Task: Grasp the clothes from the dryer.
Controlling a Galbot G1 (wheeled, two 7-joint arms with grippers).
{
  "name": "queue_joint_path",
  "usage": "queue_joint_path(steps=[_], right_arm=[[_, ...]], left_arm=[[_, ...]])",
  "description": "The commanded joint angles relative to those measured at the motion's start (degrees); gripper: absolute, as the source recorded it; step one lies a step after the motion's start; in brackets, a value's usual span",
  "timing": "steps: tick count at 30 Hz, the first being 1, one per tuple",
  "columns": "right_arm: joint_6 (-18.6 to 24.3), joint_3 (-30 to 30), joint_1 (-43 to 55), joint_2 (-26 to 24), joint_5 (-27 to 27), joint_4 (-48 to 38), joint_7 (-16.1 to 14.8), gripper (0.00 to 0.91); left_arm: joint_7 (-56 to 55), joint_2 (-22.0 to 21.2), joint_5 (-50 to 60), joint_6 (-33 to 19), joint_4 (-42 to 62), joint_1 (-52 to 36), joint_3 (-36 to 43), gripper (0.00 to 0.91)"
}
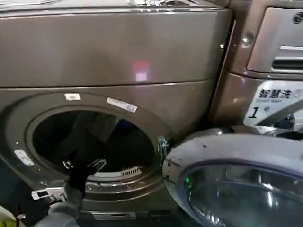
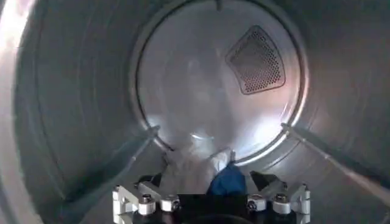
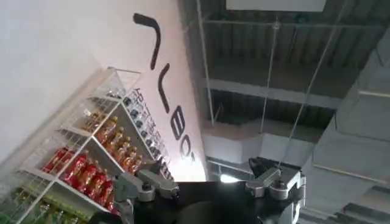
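The dryer (image 1: 118, 52) is the bronze-brown front-loader, with its round porthole (image 1: 94, 142) open and its chrome-rimmed glass door (image 1: 236, 179) swung out to the right. My left arm reaches in through the porthole's lower left, and the left gripper (image 1: 83, 169) hangs just inside the rim. In the left wrist view the clothes (image 2: 189, 171), a grey-white bundle with a dark blue piece (image 2: 228, 181), lie on the drum floor against the back wall. The left gripper (image 2: 207, 181) is open, its dark fingertips (image 2: 261, 179) wide apart on either side of the bundle. My right gripper (image 3: 207, 165) points up at the ceiling, open and empty.
A second bronze machine (image 1: 265, 47) with a white sticker (image 1: 272, 101) stands to the right, behind the open door. Drum ribs (image 2: 122, 159) and a perforated vent (image 2: 256, 59) line the drum. A shelf of bottles (image 3: 91, 158) stands on the right arm's side.
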Motion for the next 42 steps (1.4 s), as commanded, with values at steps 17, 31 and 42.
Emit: queue_joint_path(steps=[17,31,42], right_arm=[[0.76,0.3,-0.43,0.56,0.33,0.04,-0.05,0.907],[0.17,0.3,-0.81,1.11,1.32,1.84,1.16,0.907],[0.04,2.1,-2.24,1.28,2.13,1.5,0.98,0.907]], left_arm=[[-0.02,0.28,-0.87,-0.5,1.41,-1.29,-0.12,0.907],[-1.09,3.1,-5.89,-2.25,12.84,-15.29,1.69,0.907],[-3.03,4.05,-6.61,-3.74,31.93,-31.47,6.88,0.907]])
